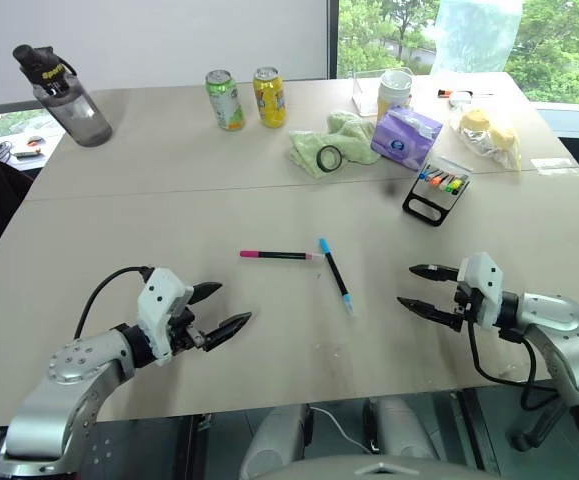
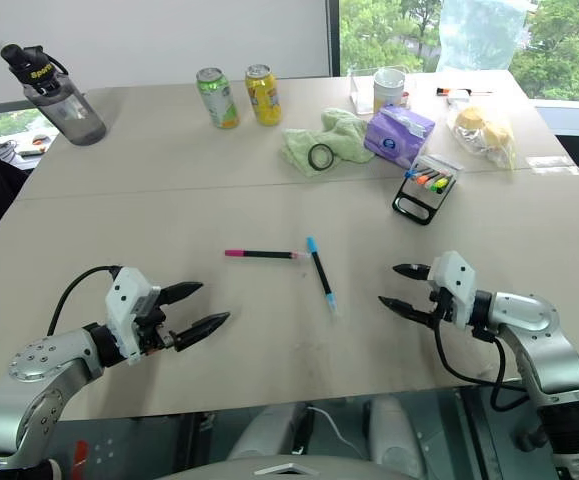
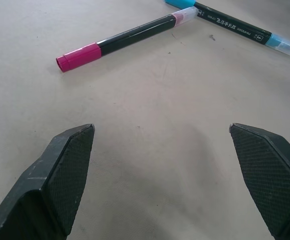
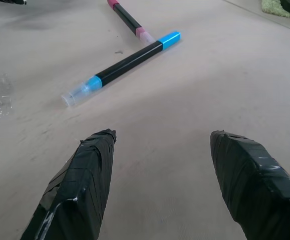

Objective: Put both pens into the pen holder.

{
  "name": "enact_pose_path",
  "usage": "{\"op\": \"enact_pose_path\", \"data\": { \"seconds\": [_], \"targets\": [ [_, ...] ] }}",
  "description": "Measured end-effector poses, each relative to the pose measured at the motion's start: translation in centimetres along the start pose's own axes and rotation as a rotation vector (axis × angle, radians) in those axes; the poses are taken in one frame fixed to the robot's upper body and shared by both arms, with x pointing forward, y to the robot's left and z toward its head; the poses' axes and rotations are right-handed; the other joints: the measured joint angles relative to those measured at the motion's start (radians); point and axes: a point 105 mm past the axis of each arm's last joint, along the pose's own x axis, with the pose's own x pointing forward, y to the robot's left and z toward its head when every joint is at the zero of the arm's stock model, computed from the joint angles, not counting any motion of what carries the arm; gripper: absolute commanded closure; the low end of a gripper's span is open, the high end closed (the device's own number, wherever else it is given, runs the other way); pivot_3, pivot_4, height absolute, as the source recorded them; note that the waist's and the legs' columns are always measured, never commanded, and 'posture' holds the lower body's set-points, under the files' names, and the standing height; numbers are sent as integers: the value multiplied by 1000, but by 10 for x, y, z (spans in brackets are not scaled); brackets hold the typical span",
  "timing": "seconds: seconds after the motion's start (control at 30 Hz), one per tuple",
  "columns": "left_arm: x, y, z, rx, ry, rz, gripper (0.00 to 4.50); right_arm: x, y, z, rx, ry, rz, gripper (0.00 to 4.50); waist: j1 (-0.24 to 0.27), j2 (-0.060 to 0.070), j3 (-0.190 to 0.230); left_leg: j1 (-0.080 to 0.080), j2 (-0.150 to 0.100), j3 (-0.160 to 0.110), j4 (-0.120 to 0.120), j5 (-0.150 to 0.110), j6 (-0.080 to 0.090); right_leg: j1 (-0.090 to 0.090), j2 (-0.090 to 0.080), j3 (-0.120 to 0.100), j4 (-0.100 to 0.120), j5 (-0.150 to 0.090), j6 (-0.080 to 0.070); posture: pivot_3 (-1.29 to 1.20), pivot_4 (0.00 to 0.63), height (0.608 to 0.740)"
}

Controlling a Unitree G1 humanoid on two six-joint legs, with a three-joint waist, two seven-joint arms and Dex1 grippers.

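Meanwhile both empty grippers, left (image 1: 218,309) and right (image 1: 416,287), gape wide on either side of two slim, glossy black-barrelled pens (image 1: 334,273).

We take the purple tissue pack (image 1: 406,138) on the desk (image 1: 169,200) as our landmark. Just left of it lies a green cloth (image 1: 327,145) carrying a black ring (image 1: 329,158). Farther left stand a green can (image 1: 225,100) and a yellow can (image 1: 269,97) (side by side), then a dark water bottle (image 1: 64,95) at the far corner. Behind the pack stands a white cup (image 1: 395,93); to its right, a clear bag (image 1: 487,135).
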Motion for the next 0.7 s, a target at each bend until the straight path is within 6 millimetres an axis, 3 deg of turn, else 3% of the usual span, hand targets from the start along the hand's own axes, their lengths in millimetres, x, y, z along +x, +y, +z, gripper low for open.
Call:
{"op": "enact_pose_path", "data": {
  "seconds": [0.47,0.7],
  "targets": [
    [0,0,0,5,3,1,58,4,0,2,12,-9,5,1248,0,0,0,0,0,0,0,0,0,0,0,0,0,0,0,0,150,740],
    [-1,-1,1,25,11,-23,58,30,5,15,23,-51,-9,1248,-2,0,0,0,0,0,0,0,0,0,0,0,0,0,0,0,150,740]
  ]
}}
